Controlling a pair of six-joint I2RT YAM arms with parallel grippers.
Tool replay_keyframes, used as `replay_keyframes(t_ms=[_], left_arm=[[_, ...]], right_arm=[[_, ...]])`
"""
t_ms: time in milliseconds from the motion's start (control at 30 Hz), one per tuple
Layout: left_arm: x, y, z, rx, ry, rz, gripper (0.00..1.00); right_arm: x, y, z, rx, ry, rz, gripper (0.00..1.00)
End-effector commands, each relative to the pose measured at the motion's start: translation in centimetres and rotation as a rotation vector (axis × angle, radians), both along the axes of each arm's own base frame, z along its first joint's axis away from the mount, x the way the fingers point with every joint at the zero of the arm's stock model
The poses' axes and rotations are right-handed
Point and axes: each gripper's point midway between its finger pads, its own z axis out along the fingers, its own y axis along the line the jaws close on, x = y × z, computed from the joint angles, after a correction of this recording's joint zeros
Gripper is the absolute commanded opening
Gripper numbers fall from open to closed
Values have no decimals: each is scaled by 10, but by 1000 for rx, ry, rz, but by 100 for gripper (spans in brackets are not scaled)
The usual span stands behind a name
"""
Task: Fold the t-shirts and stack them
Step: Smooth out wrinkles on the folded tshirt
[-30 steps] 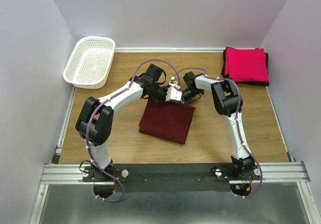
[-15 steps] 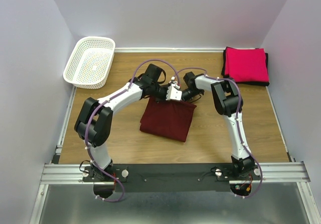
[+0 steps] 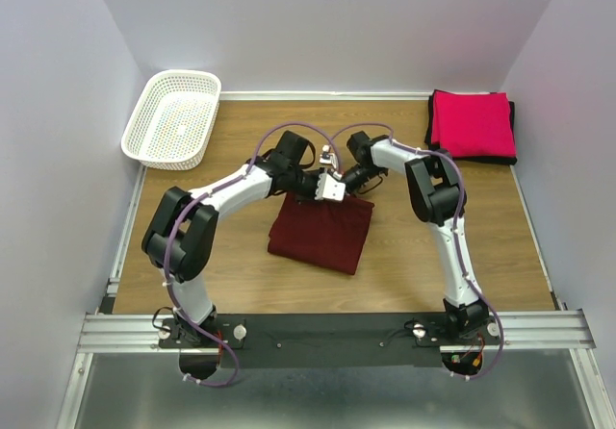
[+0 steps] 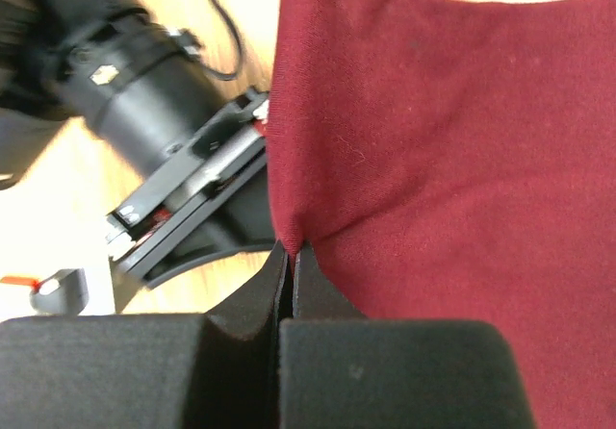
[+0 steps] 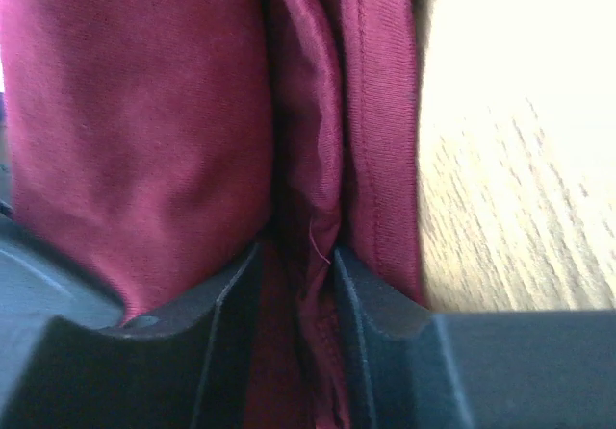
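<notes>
- Left gripper [image 4: 289, 253]: jaws pressed together, pinching a thin corner of the maroon t-shirt [image 3: 322, 232].
- Right gripper [image 5: 296, 256]: jaws partway apart, opening, with a thin fold of the same shirt loose between them. The fold lies near the right-hand finger, with a gap to the left-hand one.
- Maroon shirt: soft fine knit, folded to a rough rectangle, mid-table [image 3: 481, 246] on wood grain. Its far edge is at both grippers.
- Pink-red t-shirt [image 3: 472, 124]: a neat square at the far right corner, lying on a black t-shirt [image 3: 430, 121] that shows only at the edges.
- White mesh basket [image 3: 171, 163]: far left corner.
- Only the right wrist view shows a stitched hem. The left wrist view shows the right arm [image 4: 144, 102] just beside the cloth.
</notes>
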Motion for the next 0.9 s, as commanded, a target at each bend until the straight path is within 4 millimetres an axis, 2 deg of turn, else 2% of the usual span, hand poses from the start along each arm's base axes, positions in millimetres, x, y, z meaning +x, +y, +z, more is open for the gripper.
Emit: replay_keyframes(t_ms=[0,233,300,400,500,633,667,733,767,833,867], left_arm=[[-3,3,11,-14,-63,-19,0],[-20,-2,10,-19,-64,-65,1],[-20,-4,10,-19,-74,-62,1],[-15,-6,9,-16,-75,-55,8],[-3,-7,7,-16,-63,-35,13],[26,-11,21,-41,-68,-12,23],[32,-11,15,-32,-54,-4,25],[44,-15,24,-40,-78,1,29],[48,-16,21,-37,-74,7,36],[59,-17,27,-49,-85,35,41],[67,-13,30,-58,-81,65,47]], right_arm=[[27,-11,-7,-178,-225,14,46],[58,-16,8,-261,-360,-11,54],[71,-14,20,-266,-411,-30,57],[90,-18,33,-292,-473,-66,79],[115,-28,57,-287,-529,-132,100],[134,-42,84,-255,-560,-193,100],[138,-46,88,-252,-570,-206,100],[139,-47,88,-246,-567,-207,100],[139,-47,88,-247,-570,-207,100],[144,-51,90,-254,-570,-228,100],[146,-53,92,-248,-561,-239,100]])
